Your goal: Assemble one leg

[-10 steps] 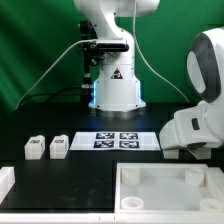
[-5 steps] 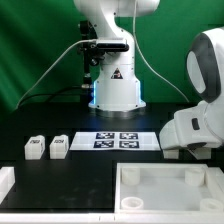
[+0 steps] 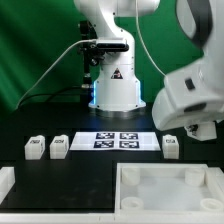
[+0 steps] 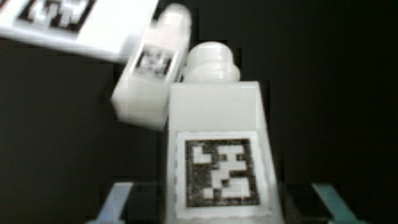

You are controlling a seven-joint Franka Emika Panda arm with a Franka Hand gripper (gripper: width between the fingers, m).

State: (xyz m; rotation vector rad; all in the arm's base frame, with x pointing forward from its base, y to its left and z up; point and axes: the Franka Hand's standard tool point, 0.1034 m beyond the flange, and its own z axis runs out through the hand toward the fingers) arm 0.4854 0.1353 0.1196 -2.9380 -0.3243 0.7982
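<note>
Diff vs 0.5 s ago: the white arm casing (image 3: 186,95) has swung up off the table's right end, from 4 o'clock of the exterior view to 2–3 o'clock. That uncovers the leg (image 3: 171,147), a small white plastic block with a black-and-white tag. It stands on the black table (image 3: 90,168) just at 3 o'clock of the marker board (image 3: 125,139). Nothing else has moved but the block in the gripper, carried up with the arm.

Exterior view, left to right:
- flat white part (image 3: 5,184), cut off by the frame at 8 o'clock
- first spare block (image 3: 34,148) and second spare block (image 3: 59,147), same white tagged kind, side by side but apart
- marker board, with a narrow strip of table between it and the second spare block
- leg, with the casing hanging above it at 1 o'clock
- large white square tray-like piece with raised rim (image 3: 160,167) at 5 o'clock of the frame

A bare black band runs between the row of parts and the tray rim. The leg's near side is open.

Wrist view is blurred. An upright tagged block (image 4: 217,150) faces the camera, rounded peg on top. The gripper (image 4: 221,205) straddles it, and black finger pads fill the space between each blue-grey finger (image 4: 121,200) and the block. The jaws are closed on the block. A tilted block (image 4: 146,75) sits just behind; contact unclear. The upright block is not the uncovered leg.
</note>
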